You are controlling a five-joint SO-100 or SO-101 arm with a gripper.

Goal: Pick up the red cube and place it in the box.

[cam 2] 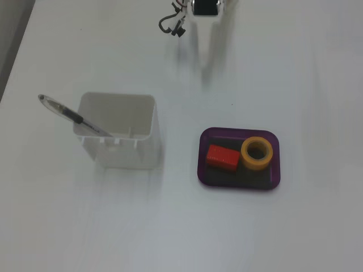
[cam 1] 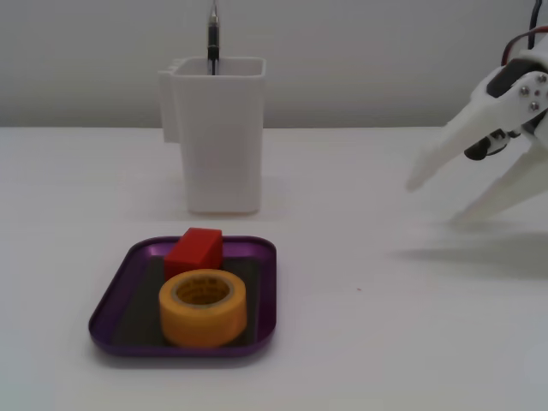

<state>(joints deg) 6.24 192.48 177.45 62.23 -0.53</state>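
White table [cam 1: 360, 342], red cube [cam 1: 194, 251] on tray [cam 1: 265, 291], gripper [cam 1: 432, 201] spread, well apart

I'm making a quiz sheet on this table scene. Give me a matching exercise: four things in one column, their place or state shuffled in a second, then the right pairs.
Things:
1. red cube
2. pen
3. yellow tape roll
4. gripper

Places or states:
A. leans out of the white container
B. jaws open, empty, at the right edge of a fixed view
C. lies flat, hole up, on the purple tray, beside a block
D. rests on the tray floor between the roll and the container

Pairs: 1-D, 2-A, 3-C, 4-B
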